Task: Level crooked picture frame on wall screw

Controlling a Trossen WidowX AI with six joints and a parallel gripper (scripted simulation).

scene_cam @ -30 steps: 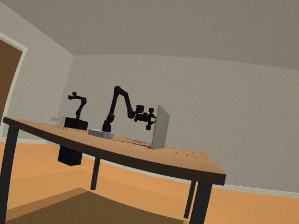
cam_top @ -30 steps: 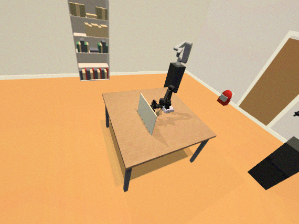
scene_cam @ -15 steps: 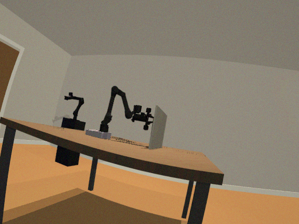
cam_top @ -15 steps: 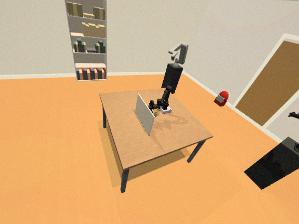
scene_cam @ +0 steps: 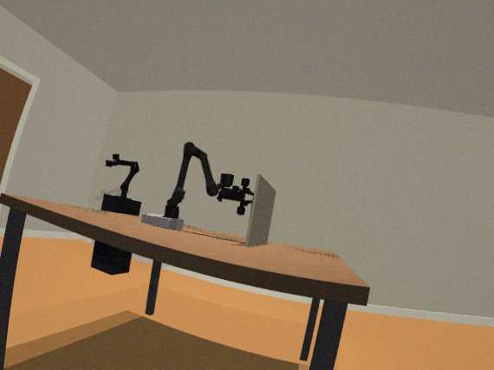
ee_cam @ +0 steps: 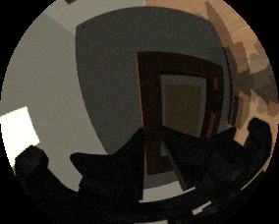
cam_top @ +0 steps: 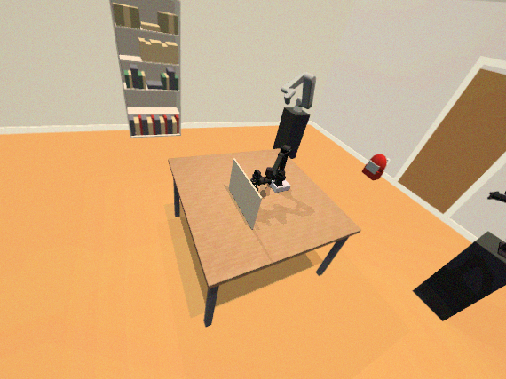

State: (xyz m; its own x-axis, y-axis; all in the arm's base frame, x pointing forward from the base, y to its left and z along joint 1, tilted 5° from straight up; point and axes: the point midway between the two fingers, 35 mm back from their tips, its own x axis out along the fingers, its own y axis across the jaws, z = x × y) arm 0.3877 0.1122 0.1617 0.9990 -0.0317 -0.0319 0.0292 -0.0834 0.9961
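Note:
The dark brown picture frame (ee_cam: 150, 103) shows in the wrist view, around a grey mat and a brownish picture. It is against the front of the upright grey panel (ee_cam: 108, 74) (cam_top: 243, 192) (scene_cam: 263, 213). My gripper (ee_cam: 150, 130) (scene_cam: 252, 197) is shut on the frame's near bar, with one dark finger on each side of it. The fingers hide part of the frame. The wide, curved wrist view does not let me tell how level the frame is. The screw and notched strip are hidden, and the top and exterior views do not show the frame's face.
The panel stands on the wooden table (cam_top: 213, 249) (scene_cam: 208, 252), with my arm's white base (cam_top: 280, 186) (scene_cam: 162, 221) on the side facing the frame. Another arm on a black pedestal (cam_top: 290, 130) stands beyond the table. A bookshelf (cam_top: 148, 67) is at the far wall.

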